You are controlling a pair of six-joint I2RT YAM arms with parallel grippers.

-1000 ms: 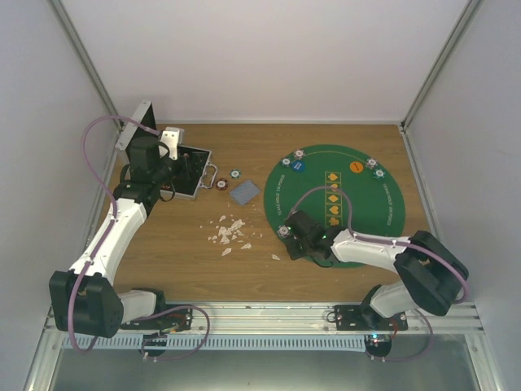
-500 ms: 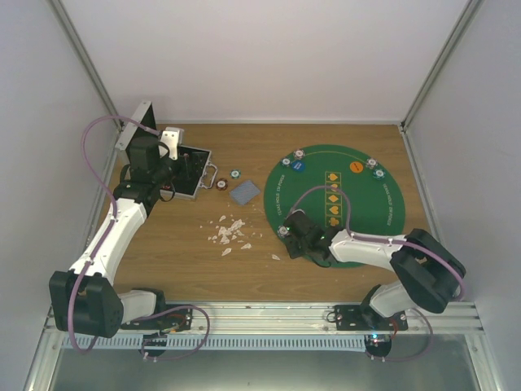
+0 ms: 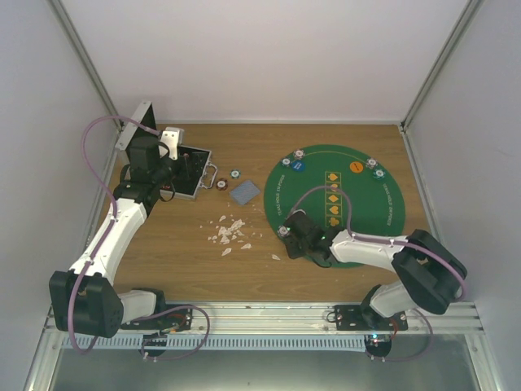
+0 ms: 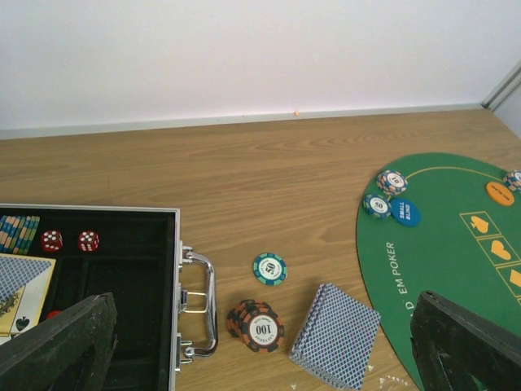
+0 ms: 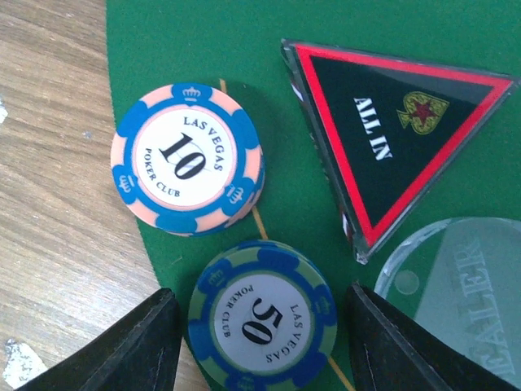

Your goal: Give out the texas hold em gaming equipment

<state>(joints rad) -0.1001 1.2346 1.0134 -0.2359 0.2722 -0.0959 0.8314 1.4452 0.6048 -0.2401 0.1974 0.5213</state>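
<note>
My right gripper point(image 5: 264, 346) hovers low over the left edge of the green mat point(image 3: 366, 213), open. A blue-green 50 chip point(image 5: 262, 326) lies flat between its fingers with a gap on each side. Just beyond it are a pink-blue 10 chip point(image 5: 187, 159), the red-black ALL IN triangle point(image 5: 391, 138) and a clear dealer button point(image 5: 456, 285). My left gripper point(image 4: 260, 350) hangs wide open over the open case point(image 4: 175, 244), holding nothing. Below it lie a teal 50 chip point(image 4: 269, 268), a stack of 100 chips point(image 4: 256, 325) and the card deck point(image 4: 335, 334). A blue button point(image 4: 404, 212) and an orange button point(image 4: 500, 192) sit on the mat.
White crumbled scraps point(image 3: 228, 232) are scattered on the wood between the case and the mat. The case holds two red dice point(image 4: 51, 239), rows of chips and cards. More chips point(image 3: 374, 168) sit at the mat's far edge. White walls close in three sides.
My right gripper's jaws have spread apart, leaving the 50 chip free on the mat, and it has shifted slightly left. The left arm has not moved.
</note>
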